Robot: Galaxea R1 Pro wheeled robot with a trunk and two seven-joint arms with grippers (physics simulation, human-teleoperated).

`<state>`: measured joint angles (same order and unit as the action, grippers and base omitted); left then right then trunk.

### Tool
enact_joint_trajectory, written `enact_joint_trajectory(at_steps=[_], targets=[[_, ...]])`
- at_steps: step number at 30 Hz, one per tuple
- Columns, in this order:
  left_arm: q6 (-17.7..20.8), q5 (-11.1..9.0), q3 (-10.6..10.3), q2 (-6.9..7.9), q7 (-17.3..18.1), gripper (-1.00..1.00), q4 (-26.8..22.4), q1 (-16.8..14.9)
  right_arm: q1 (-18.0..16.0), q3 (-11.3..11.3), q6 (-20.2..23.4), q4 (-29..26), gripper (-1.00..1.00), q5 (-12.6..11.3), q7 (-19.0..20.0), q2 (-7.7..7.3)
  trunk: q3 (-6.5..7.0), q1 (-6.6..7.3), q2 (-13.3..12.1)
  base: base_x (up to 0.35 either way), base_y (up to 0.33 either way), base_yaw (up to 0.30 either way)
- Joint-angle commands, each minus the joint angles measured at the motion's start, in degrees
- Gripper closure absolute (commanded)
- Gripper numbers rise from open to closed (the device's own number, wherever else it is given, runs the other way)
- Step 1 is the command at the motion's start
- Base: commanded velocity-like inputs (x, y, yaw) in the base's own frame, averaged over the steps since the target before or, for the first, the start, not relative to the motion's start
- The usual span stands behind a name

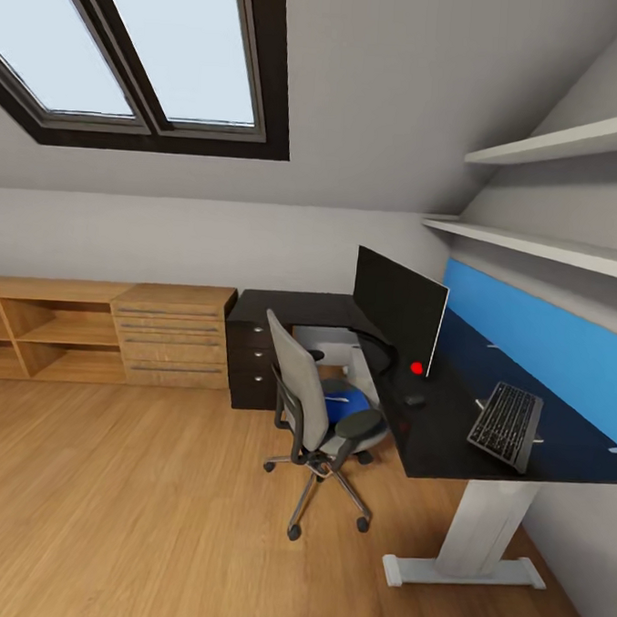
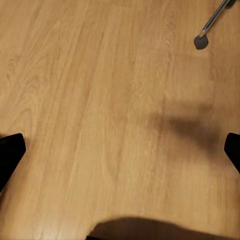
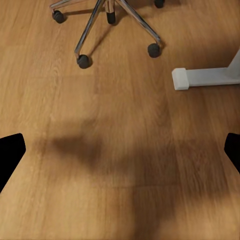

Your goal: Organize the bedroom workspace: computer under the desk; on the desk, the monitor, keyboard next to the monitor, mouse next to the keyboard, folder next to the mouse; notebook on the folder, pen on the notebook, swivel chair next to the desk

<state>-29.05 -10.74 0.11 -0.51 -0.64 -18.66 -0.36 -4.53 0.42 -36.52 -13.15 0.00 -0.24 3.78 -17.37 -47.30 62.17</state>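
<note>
Three task items rest on the desk [image 1: 447,436]: the monitor [image 1: 398,305], the mouse [image 1: 414,400] and the keyboard [image 1: 506,425]. The monitor stands upright on its curved stand toward the desk's back corner, a red dot at its lower corner. The mouse lies between the monitor's stand and the desk's front edge. The keyboard lies farther along the surface, toward the end above the white leg [image 1: 477,542], apart from the mouse and angled to the desk's edge.

The swivel chair [image 1: 318,419] stands on the wood floor [image 1: 131,517] just beside the desk's front edge, its back turned away from the desk. The folder [image 1: 346,406] lies on the chair's seat, partly hidden by the backrest. The computer [image 1: 340,356] stands under the desk behind the chair, mostly hidden.

The left gripper [image 2: 120,152] hangs over bare floor, fingers spread wide apart, nothing between them; one chair castor shows beyond it. The right gripper [image 3: 120,152] also stands spread and empty over the floor, with the chair's chrome base and the foot of the desk's leg ahead of it.
</note>
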Motion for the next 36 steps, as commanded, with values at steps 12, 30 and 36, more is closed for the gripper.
enact_joint_trajectory(at_steps=[12, 30, 36], targets=[[0.3, -0.2, 0.0, -0.10, -8.2, -1.00, 0.0, 0.0, -0.1, 0.0, -0.2, 0.0, -1.00, -0.1, -0.1, 0.08, -2.23, -2.64, 4.9, 0.000, 0.000, 0.000], [0.2, -0.2, 0.0, -0.04, -9.1, -1.00, 0.0, 0.0, -0.1, 0.0, -0.3, 0.0, -1.00, -0.1, -0.1, 0.09, -5.46, -6.60, 12.1, 0.000, 0.000, 0.000], [0.2, -0.2, 0.0, -0.09, -9.1, -1.00, 0.0, 0.0, 0.0, 0.0, -0.7, 0.0, -1.00, -0.1, -0.1, 0.15, -6.54, -7.92, 14.5, 0.000, 0.000, 0.109]])
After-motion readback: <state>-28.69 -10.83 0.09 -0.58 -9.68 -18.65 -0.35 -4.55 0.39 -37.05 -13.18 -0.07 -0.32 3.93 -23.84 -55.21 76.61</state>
